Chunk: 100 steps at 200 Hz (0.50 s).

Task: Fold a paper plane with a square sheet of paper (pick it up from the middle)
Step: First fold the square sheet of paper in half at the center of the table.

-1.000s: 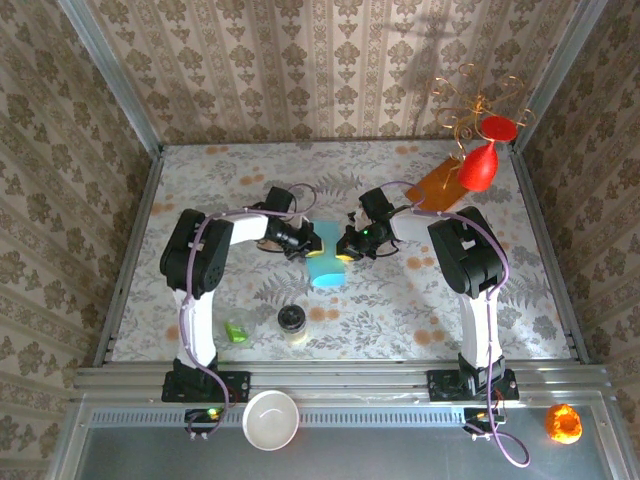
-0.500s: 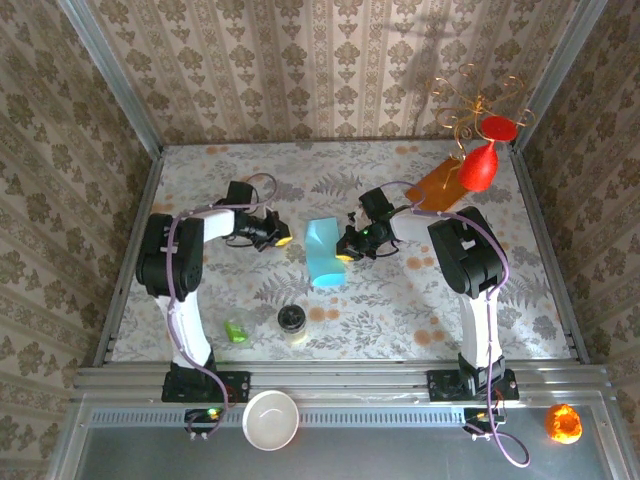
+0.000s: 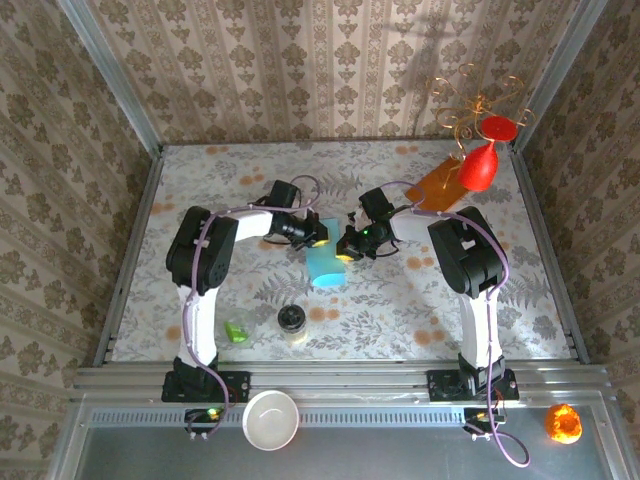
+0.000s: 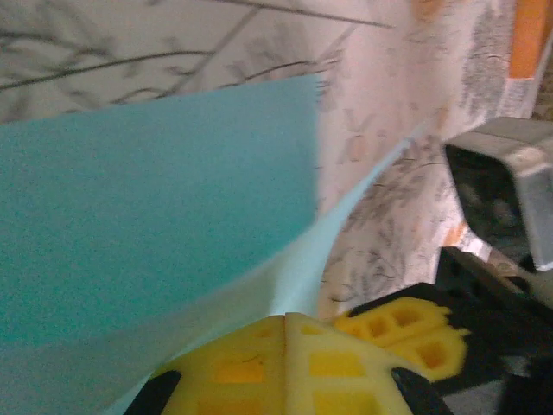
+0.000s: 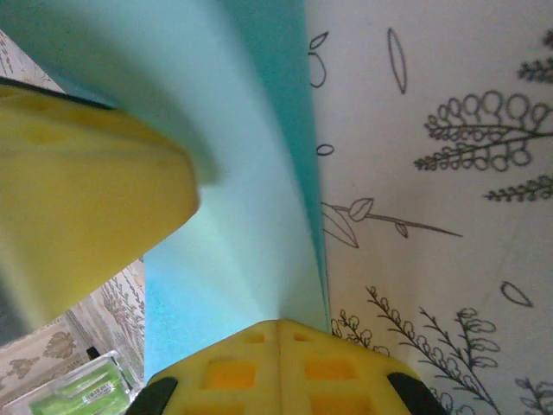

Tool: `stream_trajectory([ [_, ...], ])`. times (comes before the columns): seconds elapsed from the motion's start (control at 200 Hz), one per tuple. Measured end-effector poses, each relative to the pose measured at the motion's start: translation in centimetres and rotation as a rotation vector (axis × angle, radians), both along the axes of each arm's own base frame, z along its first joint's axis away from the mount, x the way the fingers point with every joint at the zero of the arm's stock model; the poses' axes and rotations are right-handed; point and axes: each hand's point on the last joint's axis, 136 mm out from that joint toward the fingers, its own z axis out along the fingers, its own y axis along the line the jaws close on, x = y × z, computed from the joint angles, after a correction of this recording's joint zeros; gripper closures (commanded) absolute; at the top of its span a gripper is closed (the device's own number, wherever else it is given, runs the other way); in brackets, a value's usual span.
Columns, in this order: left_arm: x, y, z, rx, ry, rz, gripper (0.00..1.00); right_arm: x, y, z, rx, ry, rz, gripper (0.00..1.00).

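Note:
The square sheet of paper (image 3: 325,268), light blue, is folded and partly raised off the table's middle. My right gripper (image 3: 346,252) is at its right edge. In the right wrist view this gripper (image 5: 278,324) is shut, with the paper's (image 5: 233,233) crease running into its tips. My left gripper (image 3: 318,236) is at the paper's upper left corner. In the left wrist view its yellow tips (image 4: 288,316) are shut and touch the paper (image 4: 155,199), with nothing between them. The two grippers are close together across the fold.
An orange-brown sheet (image 3: 438,183) lies at the back right under a red shape on a wire stand (image 3: 480,160). A dark-lidded jar (image 3: 292,322) and a small green item (image 3: 236,331) sit near the front. A white bowl (image 3: 271,418) rests on the front rail.
My left gripper swung away to the left half a second ago and has come back against the paper's upper left. The right gripper and paper stayed put.

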Motion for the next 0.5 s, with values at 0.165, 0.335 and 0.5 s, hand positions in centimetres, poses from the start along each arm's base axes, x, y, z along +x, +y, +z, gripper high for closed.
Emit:
stream_trajectory([
  [0.165, 1.1, 1.8, -0.5, 0.011, 0.005, 0.038, 0.98, 0.0, 0.0, 0.0, 0.000, 0.000, -0.001, 0.97],
  [0.335, 3.1, 5.4, -0.7, 0.007, 0.002, 0.101, 0.99, 0.0, -0.1, -0.1, -0.001, 0.001, -0.002, 0.97],
  [0.5, 4.5, 8.4, -0.5, 0.019, -0.004, 0.155, 0.99, 0.0, -0.1, -0.1, 0.000, -0.001, -0.003, 0.97],
])
